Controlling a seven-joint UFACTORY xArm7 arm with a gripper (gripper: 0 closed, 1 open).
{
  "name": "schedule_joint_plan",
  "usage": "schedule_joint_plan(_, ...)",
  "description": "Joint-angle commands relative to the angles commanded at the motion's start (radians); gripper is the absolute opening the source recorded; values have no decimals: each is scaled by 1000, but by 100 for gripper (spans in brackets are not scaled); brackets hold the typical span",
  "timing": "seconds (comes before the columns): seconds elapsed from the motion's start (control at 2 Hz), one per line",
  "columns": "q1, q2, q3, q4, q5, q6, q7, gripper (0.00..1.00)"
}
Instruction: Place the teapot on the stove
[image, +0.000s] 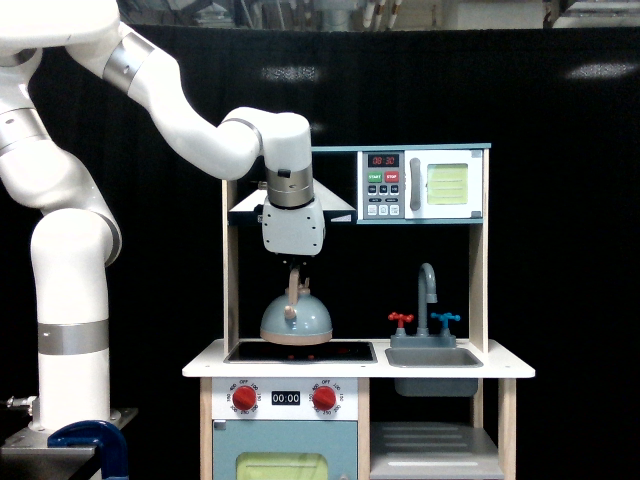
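Black curtain behind one toy kitchen.
One gripper (294, 268) clamps one teapot's (296, 320) handle, just above the stove (345, 351); two red knobs (244, 398), timer (286, 398) "00:00", microwave (424, 183) "START", "STOP".

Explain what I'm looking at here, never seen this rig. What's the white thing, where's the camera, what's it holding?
The white jointed thing is a single robot arm, filmed by one camera standing off to the side, facing a toy play kitchen. The gripper at the arm's end is shut on the looped handle of a small blue-grey teapot, which sits just above or on the black stove; contact can't be judged from here. To the exterior view's right are a grey sink with a tap, and above it a toy microwave. Red knobs sit below the stove.
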Motion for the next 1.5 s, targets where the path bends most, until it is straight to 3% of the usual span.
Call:
schedule_joint_plan(1.0, 222, -21, 98, -104, 142, -205, 116, 0)
schedule_joint_plan(1.5, 251, 6, 99, -91, 146, -235, 131, 0)
